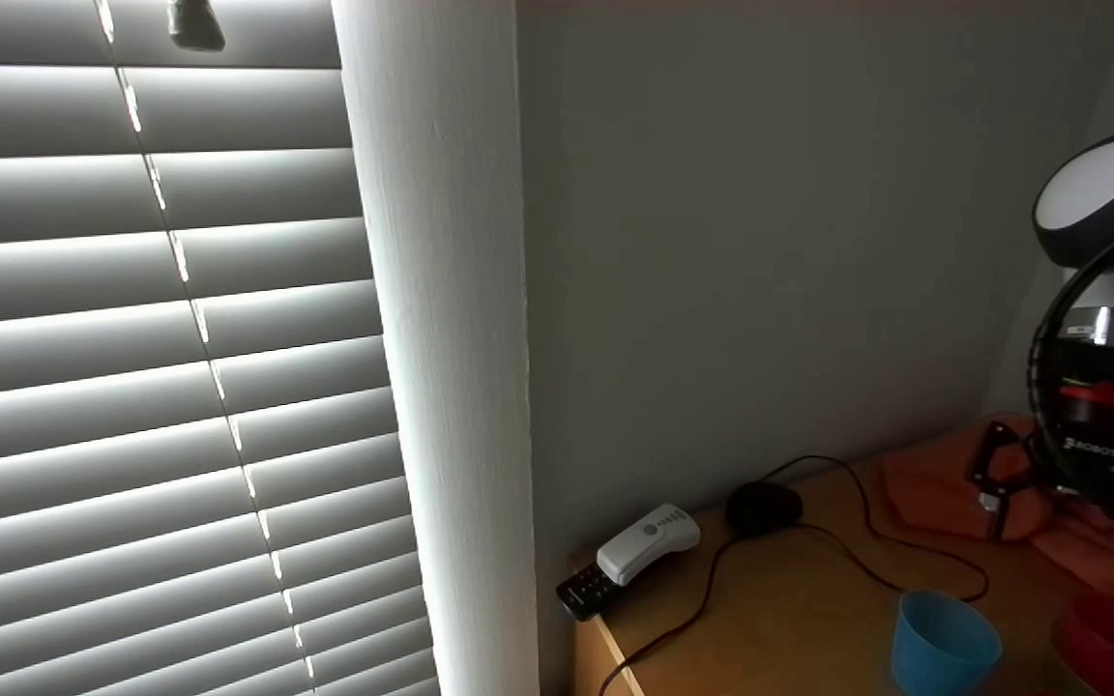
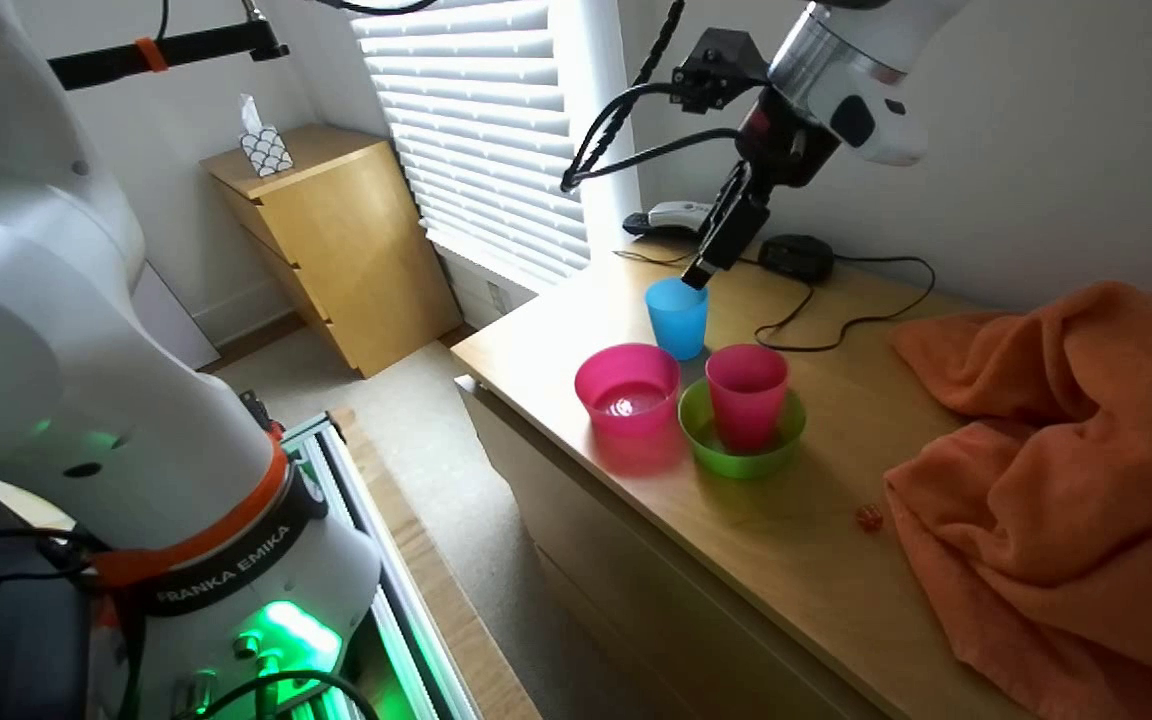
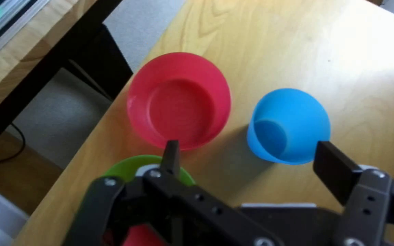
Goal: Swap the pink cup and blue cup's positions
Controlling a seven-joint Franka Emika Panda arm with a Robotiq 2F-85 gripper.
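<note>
Higher up than the blue cup (image 2: 678, 328), the gripper (image 3: 247, 152) hangs, jaws wide apart

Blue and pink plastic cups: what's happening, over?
Black fingers open, empty, raised. Blue tapered plastic cup upright on wooden tabletop; pink tapered plastic cup inside round green plastic bowl. Possible obstacle: round pink plastic bowl, close to both.
</note>
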